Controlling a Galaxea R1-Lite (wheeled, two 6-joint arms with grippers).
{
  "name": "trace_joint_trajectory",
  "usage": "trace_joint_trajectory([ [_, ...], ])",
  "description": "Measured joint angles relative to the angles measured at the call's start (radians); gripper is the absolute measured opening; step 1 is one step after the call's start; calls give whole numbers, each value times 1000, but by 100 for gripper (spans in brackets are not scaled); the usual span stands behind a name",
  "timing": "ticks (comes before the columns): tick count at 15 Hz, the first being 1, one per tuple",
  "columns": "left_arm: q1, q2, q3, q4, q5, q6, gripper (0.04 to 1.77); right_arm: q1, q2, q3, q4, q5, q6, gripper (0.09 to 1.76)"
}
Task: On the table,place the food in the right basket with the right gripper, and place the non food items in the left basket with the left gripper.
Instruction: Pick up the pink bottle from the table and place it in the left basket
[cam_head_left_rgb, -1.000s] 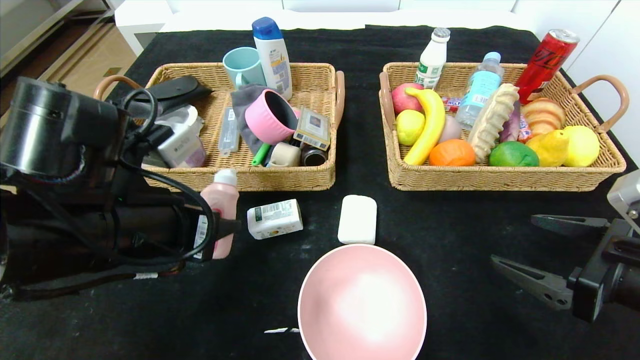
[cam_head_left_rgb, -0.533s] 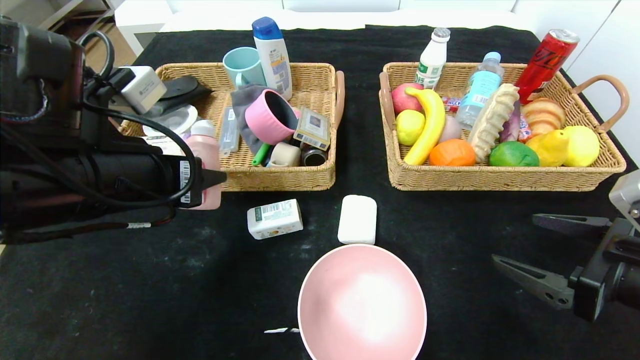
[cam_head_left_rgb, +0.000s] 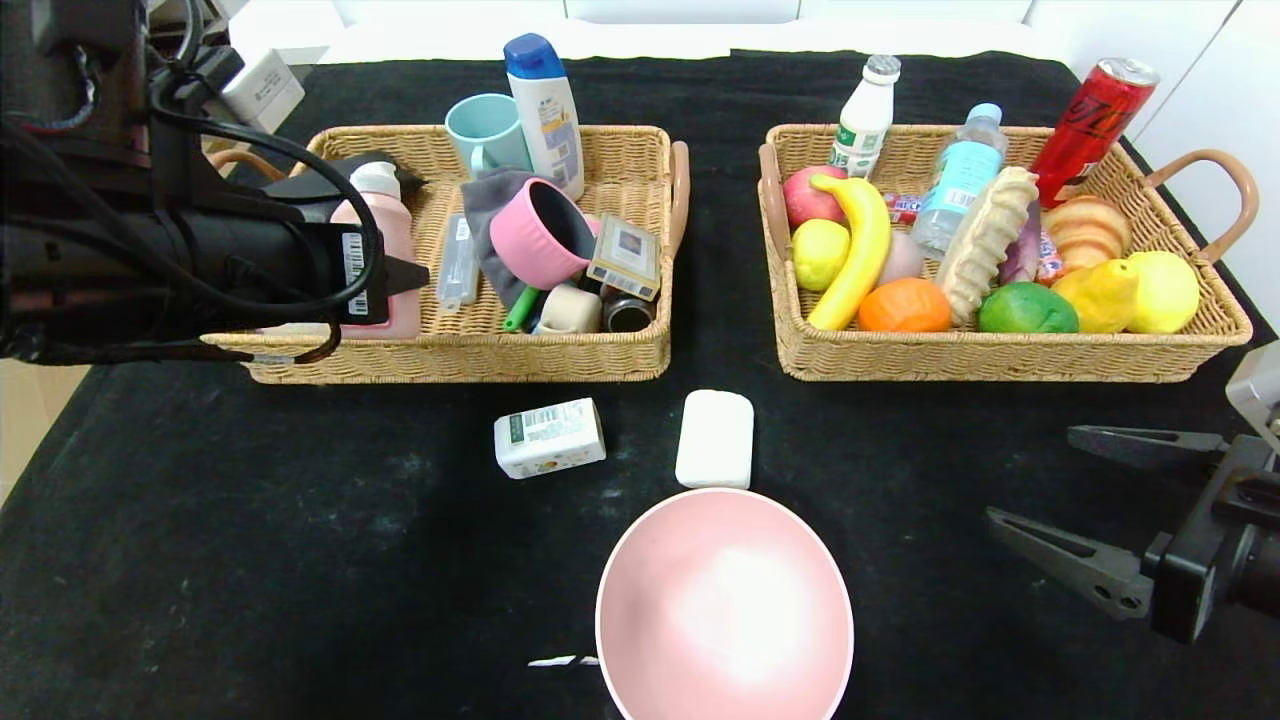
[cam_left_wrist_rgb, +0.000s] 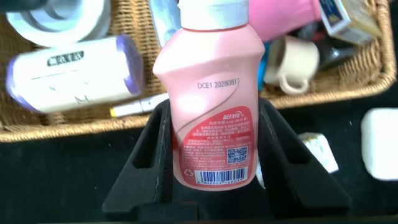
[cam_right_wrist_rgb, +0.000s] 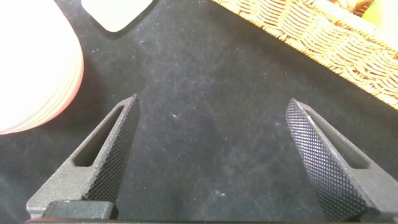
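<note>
Nearest the robot, the right gripper (cam_head_left_rgb: 1085, 515) hangs low over the desk (cam_head_left_rgb: 250, 560) with its jaws spread wide and nothing between them. The pink bowl (cam_head_left_rgb: 724, 605) sits well off to its inner side, and the right basket (cam_head_left_rgb: 1000, 355) lies beyond it.

Between the bowl and the baskets lie the white bar (cam_head_left_rgb: 714, 438) and the small white box (cam_head_left_rgb: 549, 437), both nearer the left gripper's side.

Farther off, the left gripper (cam_left_wrist_rgb: 214, 134) is clamped on the pink bottle (cam_left_wrist_rgb: 211, 106), a jaw on each flank of its lower body and the white cap pointing away from the wrist. It hangs above the near left corner of the left basket (cam_head_left_rgb: 460, 355), with a white roll (cam_left_wrist_rgb: 71, 71) just beyond it.

The bottle looks like light, stiff, smooth plastic, so it could slip; the flat lower body is probably the safest hold.
</note>
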Motion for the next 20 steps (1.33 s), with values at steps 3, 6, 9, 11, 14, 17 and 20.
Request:
trace_joint_trajectory([
  [3,22,30,-34,-2,-2,4,85,1,0,1,0,0,0,171],
  [6,48,68,-86,-3,-2,7,85,0,-1,0,0,0,-1,171],
  [9,61,110,-130,-5,-1,7,85,0,-1,0,0,0,-1,171],
  [11,64,138,-163,-6,1,2,85,0,-1,0,0,0,-1,171],
  [14,74,172,-186,-8,0,-1,85,-2,-3,-1,0,0,0,171],
  [17,81,198,-190,-79,-1,-4,85,-7,-16,-3,0,0,3,171],
  [20,82,214,-183,-103,1,-7,85,-9,-17,-3,0,0,2,171],
])
